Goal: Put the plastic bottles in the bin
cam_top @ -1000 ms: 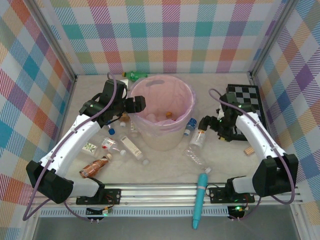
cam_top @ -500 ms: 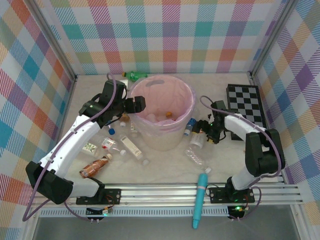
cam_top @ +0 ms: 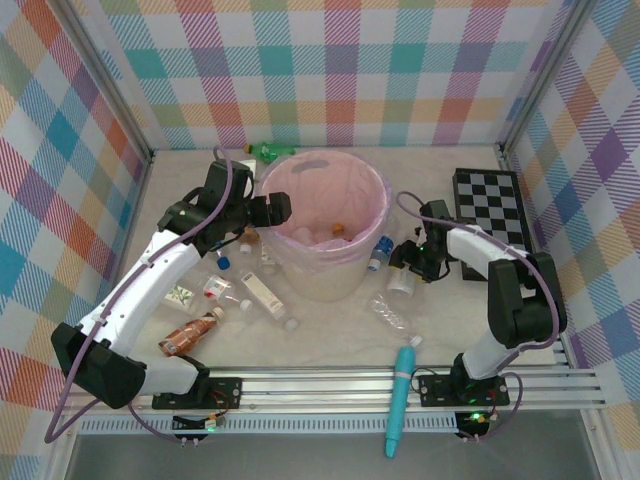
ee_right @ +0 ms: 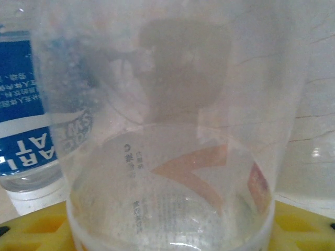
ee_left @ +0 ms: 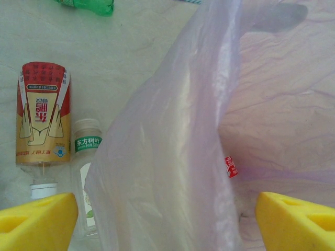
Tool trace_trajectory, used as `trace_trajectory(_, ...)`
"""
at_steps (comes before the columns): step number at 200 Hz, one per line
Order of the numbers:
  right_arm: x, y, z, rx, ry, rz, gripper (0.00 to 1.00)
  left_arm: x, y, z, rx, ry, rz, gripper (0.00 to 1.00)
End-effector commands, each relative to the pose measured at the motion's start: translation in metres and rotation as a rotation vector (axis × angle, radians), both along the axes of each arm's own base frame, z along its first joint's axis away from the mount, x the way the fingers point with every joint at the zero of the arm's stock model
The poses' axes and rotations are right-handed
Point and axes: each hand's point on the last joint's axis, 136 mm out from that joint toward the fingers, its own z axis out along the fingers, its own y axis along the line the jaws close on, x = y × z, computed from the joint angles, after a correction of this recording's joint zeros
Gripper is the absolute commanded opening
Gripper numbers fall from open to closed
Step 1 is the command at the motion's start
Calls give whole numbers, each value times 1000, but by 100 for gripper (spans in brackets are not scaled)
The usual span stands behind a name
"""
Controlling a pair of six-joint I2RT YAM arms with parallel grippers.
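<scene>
Two grippers flank the bin (cam_top: 376, 196), a pale bucket lined with pink film, seen from above. The left gripper (cam_top: 272, 209) hangs at its left rim and the right gripper (cam_top: 403, 262) sits low beside its right wall.

Left wrist: the jaws are spread wide over the pink liner, with a red-and-gold bottle (ee_left: 42, 123) lying beside it.

Right wrist: a clear orange-marked bottle (ee_right: 172, 157) sits between yellow fingers (ee_right: 301, 225). Whether it is clamped cannot be told.

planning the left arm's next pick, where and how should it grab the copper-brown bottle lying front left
Probably the middle of the copper-brown bottle, coming straight down from above with jaws turned across its length: it lies on its side, diagonal, both flanks free.
</scene>
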Motion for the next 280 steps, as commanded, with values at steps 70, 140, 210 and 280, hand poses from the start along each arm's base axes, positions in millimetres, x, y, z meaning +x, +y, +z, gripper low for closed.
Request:
trace_trajectory(70,0,-37,176,-198,-225,241,57,2,-6,-2,2,3,-18,88)
trace_trajectory(140,11,39,327,-46,-555,398,55,3,-8,4,1,-10,-26,88)
trace_trajectory(210,12,173,335,153,-572,677,55,2,-6,12,-5,-20,-23,88)
trace_trajectory(280,12,212,242,95,-346,743,55,-4,-3,29,-25,-60,-16,87)
